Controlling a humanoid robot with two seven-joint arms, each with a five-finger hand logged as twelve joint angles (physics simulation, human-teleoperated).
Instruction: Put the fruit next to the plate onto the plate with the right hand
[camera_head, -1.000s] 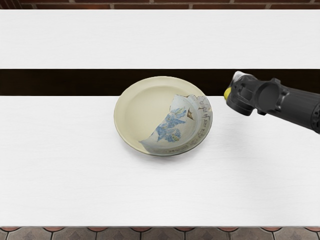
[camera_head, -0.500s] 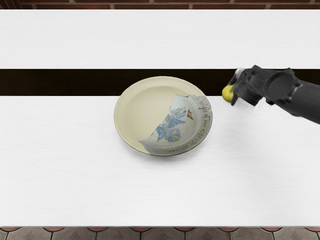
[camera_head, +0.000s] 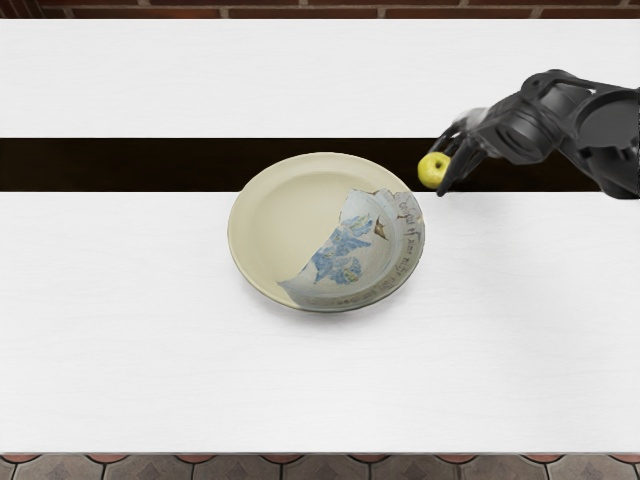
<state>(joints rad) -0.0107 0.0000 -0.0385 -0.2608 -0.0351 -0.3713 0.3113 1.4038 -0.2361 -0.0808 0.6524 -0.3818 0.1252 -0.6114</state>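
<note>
1. A wide white table with faint wood grain (camera_head: 150, 350) fills the near part.
2. A dark horizontal gap (camera_head: 120, 165) lies between it and a second white surface (camera_head: 250, 80) behind.
3. A red-brown brick wall (camera_head: 300, 9) shows at the top edge.
4. A grey tiled floor (camera_head: 300, 468) shows at the bottom edge.

Plates: one, a cream plate (camera_head: 262, 215) with a blue pattern on one part.
Fruits: one, a small yellow-green fruit (camera_head: 433, 169).
Hands: one, the dark right hand (camera_head: 480, 142).
Arms: one, entering from the right edge.
Counters: two white surfaces, the near counter (camera_head: 150, 350) and the far counter (camera_head: 200, 80).
Gaps: one dark gap between them.
</note>
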